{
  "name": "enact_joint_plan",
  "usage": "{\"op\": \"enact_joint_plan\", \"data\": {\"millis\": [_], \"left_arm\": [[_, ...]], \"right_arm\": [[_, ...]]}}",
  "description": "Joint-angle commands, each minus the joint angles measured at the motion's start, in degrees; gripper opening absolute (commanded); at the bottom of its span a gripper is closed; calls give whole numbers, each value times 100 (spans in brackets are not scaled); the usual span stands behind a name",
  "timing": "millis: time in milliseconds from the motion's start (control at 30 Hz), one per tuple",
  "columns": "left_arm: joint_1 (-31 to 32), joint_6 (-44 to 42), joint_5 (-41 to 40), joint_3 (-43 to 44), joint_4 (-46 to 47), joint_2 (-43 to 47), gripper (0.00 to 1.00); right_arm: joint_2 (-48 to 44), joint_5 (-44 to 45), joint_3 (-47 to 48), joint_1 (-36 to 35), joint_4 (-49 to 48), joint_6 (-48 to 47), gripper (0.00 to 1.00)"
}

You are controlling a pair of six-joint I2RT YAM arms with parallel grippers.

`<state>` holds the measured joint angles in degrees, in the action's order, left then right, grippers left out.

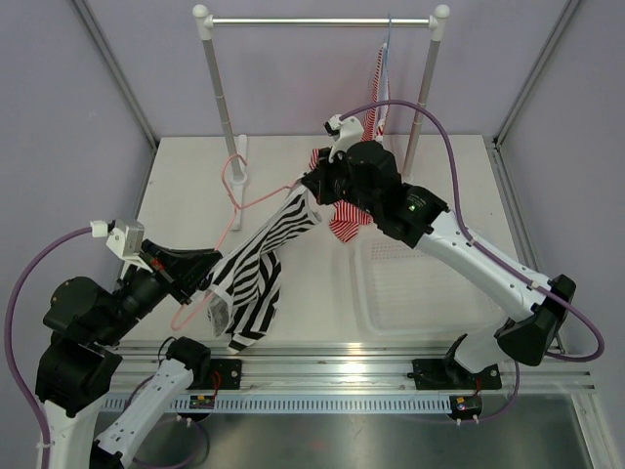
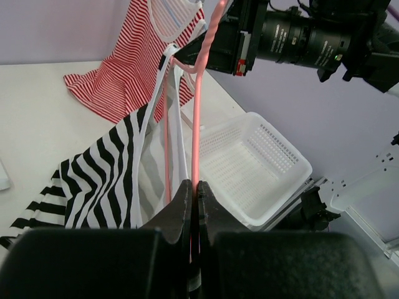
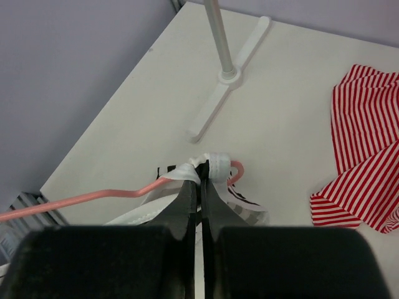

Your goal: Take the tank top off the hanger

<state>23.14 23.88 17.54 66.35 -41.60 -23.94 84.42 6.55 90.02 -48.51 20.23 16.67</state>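
The black-and-white striped tank top (image 1: 256,278) hangs on the pink wire hanger (image 1: 237,200), which is held tilted above the table. My left gripper (image 1: 205,283) is shut on the hanger wire, as the left wrist view shows (image 2: 194,185), with the tank top (image 2: 93,174) draped to its left. My right gripper (image 1: 309,186) is shut on a white-edged strap (image 3: 212,167) at the hanger's upper shoulder; its jaws (image 3: 201,168) pinch the strap right beside the bent end of the hanger (image 3: 93,196).
A red-and-white striped top (image 1: 347,223) hangs behind the right arm. A white basket (image 1: 391,313) sits at the front right. A clothes rack (image 1: 322,20) stands at the back with the red-and-white top hanging at its right end.
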Motion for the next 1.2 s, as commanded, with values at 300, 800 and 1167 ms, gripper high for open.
{"op": "enact_joint_plan", "data": {"millis": [300,800,1167], "left_arm": [[7,-366,-111,159,-138,144,0],[-2,-77,-6,-190,880,504,0],[-2,380,100,-1122,2979,706,0]], "right_arm": [[426,1832,798,-27,728,-471,0],[198,878,299,281,422,-252,0],[-339,-635,-133,606,-1,512,0]]}}
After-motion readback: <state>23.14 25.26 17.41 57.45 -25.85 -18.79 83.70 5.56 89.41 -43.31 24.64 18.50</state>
